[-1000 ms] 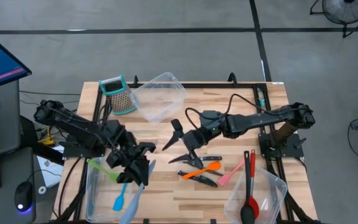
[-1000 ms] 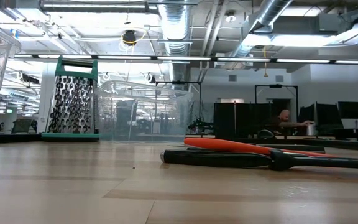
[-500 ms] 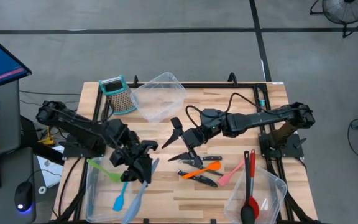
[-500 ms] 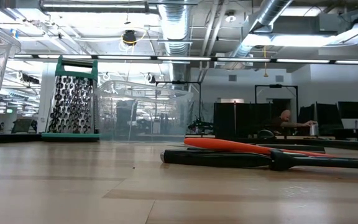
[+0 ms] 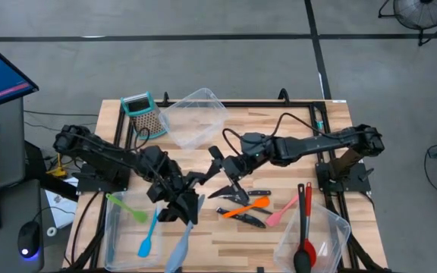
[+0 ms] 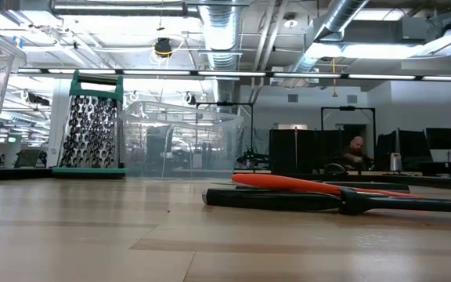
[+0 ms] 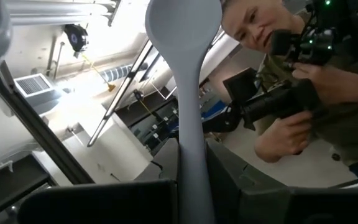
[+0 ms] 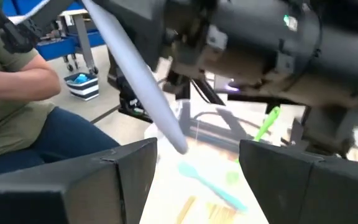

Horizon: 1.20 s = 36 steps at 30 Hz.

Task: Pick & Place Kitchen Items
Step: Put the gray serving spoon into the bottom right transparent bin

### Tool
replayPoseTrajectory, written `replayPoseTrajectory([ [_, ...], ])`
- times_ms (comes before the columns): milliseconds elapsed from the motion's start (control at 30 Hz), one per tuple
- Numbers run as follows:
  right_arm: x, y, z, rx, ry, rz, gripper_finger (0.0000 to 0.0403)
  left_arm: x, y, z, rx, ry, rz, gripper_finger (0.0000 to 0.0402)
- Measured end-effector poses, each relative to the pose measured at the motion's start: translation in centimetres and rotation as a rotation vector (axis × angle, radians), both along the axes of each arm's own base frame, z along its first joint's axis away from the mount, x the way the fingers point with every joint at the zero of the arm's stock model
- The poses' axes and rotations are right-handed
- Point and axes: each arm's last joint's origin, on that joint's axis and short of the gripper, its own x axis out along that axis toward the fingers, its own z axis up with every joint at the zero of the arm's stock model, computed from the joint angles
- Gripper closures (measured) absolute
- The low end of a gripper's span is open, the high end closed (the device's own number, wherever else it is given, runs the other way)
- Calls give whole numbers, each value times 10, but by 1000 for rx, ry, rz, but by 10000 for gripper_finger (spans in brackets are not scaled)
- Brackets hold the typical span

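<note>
Grey spoon (image 5: 182, 244): table's front-left, bowl end hanging past the edge, handle clamped in left gripper (image 5: 187, 206). Right gripper (image 5: 222, 173), fingers spread, holds nothing, at 1 o'clock from it. Knives (image 5: 243, 196) beside. Green spatula (image 5: 126, 207), blue spatula (image 5: 148, 238) in tub (image 5: 114, 227).

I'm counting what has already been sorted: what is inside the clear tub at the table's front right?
In the high view, the clear tub holds the head of a red spoon, its handle leaning out over the rim. Beside it lies a dark handle; I cannot tell whether its end is inside.
</note>
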Motion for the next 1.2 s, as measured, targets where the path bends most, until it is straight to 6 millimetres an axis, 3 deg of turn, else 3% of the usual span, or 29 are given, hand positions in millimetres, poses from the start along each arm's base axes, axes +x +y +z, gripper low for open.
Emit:
replayPoseTrajectory([
  [367, 1, -12, -1, -13, 5, -21, 179, 4, 7, -2, 10, -14, 27, 373],
  [600, -3, -19, -15, -21, 154, 26, 179, 7, 17, -3, -14, 63, -2, 373],
  [1200, 0, -31, -5, -23, 32, 50, 179, 3, 21, 3, 1, -35, -2, 373],
])
